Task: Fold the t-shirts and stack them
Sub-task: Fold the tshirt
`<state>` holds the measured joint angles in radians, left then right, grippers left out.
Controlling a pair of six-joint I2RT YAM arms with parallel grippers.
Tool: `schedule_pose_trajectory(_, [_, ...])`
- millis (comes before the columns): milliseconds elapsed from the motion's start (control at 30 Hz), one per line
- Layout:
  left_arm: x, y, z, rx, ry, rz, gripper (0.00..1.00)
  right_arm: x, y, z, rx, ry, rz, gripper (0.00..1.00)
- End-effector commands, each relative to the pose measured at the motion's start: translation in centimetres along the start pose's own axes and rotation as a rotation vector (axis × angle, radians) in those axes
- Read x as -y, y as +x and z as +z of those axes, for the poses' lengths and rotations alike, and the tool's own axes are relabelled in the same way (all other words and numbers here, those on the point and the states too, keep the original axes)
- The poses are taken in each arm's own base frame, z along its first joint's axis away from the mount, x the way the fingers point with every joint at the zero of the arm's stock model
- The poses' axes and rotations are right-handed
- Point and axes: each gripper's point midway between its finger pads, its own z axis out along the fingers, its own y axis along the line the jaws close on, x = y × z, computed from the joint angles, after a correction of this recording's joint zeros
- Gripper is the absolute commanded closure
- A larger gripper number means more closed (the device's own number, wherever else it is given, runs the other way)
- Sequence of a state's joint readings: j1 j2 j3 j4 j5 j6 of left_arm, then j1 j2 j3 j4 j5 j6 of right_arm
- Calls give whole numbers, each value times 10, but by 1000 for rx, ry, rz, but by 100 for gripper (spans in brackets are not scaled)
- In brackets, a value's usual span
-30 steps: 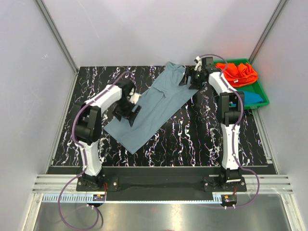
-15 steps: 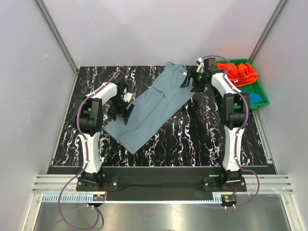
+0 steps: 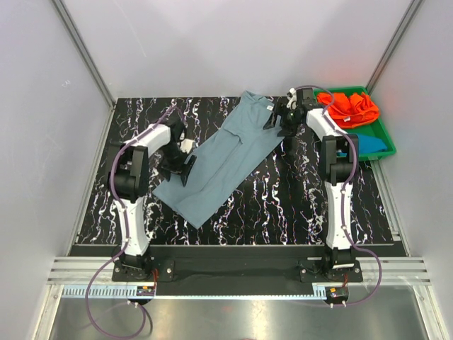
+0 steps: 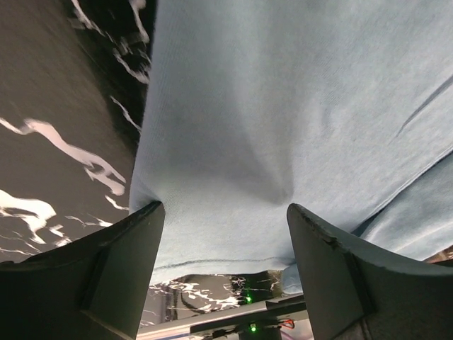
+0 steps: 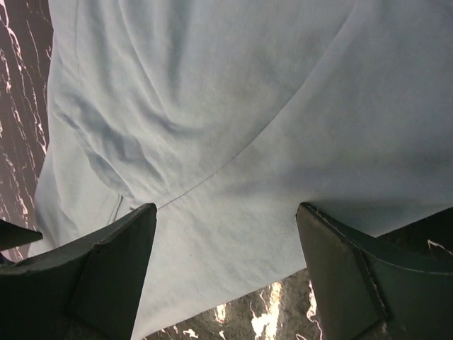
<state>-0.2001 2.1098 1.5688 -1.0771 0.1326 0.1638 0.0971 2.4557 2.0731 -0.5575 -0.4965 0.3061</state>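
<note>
One table (image 3: 283, 205): it is black with white marbling, and the two arms are bolted at its near edge.
Grey-blue t-shirt (image 3: 223, 159): it is folded to a long strip and laid flat on the table, diagonally from near left to far right.
Left gripper (image 3: 185, 161): it is placed at the left edge of the strip, towards its near end. In the left wrist view its fingers (image 4: 120, 262) are held wide apart, and the cloth's edge lies between them, not clasped.
Right gripper (image 3: 277, 119): it is positioned over the far end of the strip, released. Whether its fingers (image 5: 106, 269) touch the cloth cannot be told surely.
Green tray (image 3: 386, 134): it is set at the far right corner, apart from the strip.
Teal-blue t-shirt (image 3: 371, 144): it is seen in the near part of the tray.
Orange t-shirt (image 3: 350, 105): it is crumpled in the far part of the tray.
</note>
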Motion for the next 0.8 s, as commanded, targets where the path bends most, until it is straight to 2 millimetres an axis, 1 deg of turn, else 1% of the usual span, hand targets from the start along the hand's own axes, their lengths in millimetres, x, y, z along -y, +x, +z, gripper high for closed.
schedule_pose_trajectory(0, [23,32,15,-93,80,-11,23,-3,-15,6,36,-24,2,12])
schedule_pose_trajectory(33, [26,40,17,-109,89,-18,23,-3,-16,8,37,-28,1,12])
schedule_pose_trajectory(100, [34,45,20,-116,94,0,23,-3,-18,11,39,-35,1,12])
schedule_pose_trajectory(133, [36,52,22,-132,92,6,23,-3,-20,12,42,-38,0,12])
schedule_pose_trajectory(167, [38,55,24,-136,90,8,23,-1,-19,15,39,-37,2,12])
schedule_pose_trajectory(200, [43,57,25,-139,90,23,23,-2,-24,14,50,-41,1,12])
schedule_pose_trajectory(233, [47,63,26,-148,91,29,23,-3,-24,16,52,-44,0,12])
schedule_pose_trajectory(500, [79,75,26,-152,58,158,22,-13,-32,19,70,-77,-15,12])
schedule_pose_trajectory(633, [90,82,29,-165,44,205,21,-16,-37,25,81,-84,-26,12])
schedule_pose_trajectory(700, [97,85,29,-164,40,231,21,-22,-41,26,94,-96,-28,12])
schedule_pose_trajectory(767, [100,88,29,-166,34,245,20,-23,-43,28,99,-102,-27,12])
